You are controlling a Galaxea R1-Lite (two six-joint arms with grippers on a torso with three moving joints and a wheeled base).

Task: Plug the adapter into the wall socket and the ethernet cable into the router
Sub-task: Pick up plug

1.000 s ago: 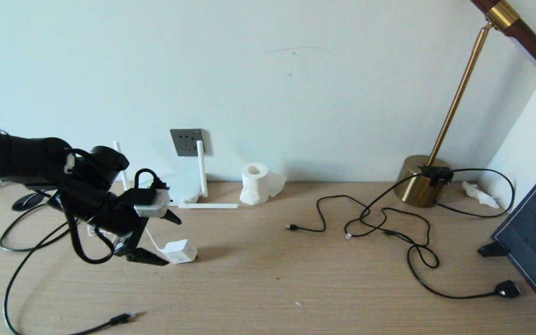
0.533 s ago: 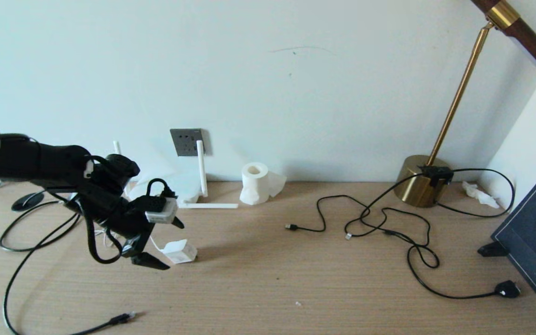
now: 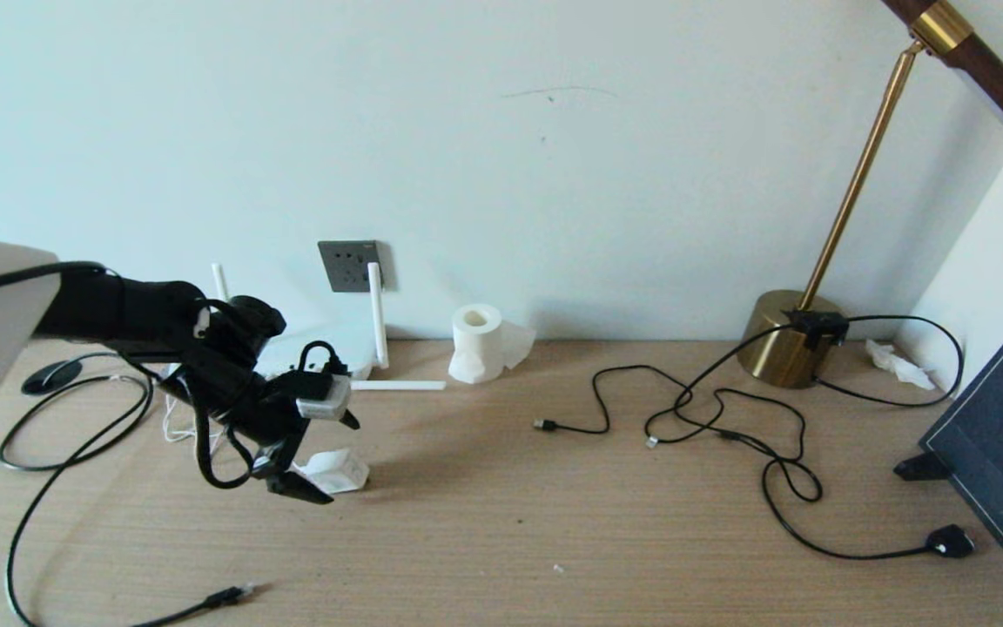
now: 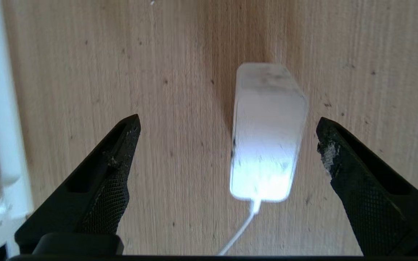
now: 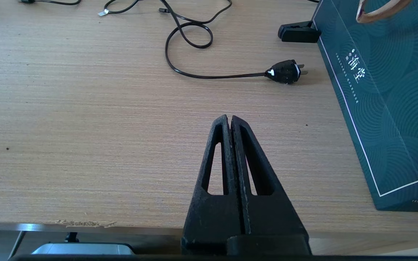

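**Reaching for the adapter**

Wooden desk (image 3: 606, 522) against a pale wall: the adapter (image 3: 336, 470) lies flat near the router (image 3: 327, 353), below the wall socket (image 3: 350, 266). Left gripper (image 4: 227, 145) hovers with fingers spread wide either side of it, apparently lining up to grasp. Right gripper (image 5: 230, 125) rests pressed together, parked.

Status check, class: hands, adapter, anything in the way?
Left hand open, straddling adapter, no contact. Right hand shut, parked. Adapter flat on desk, unplugged. Nothing blocking.
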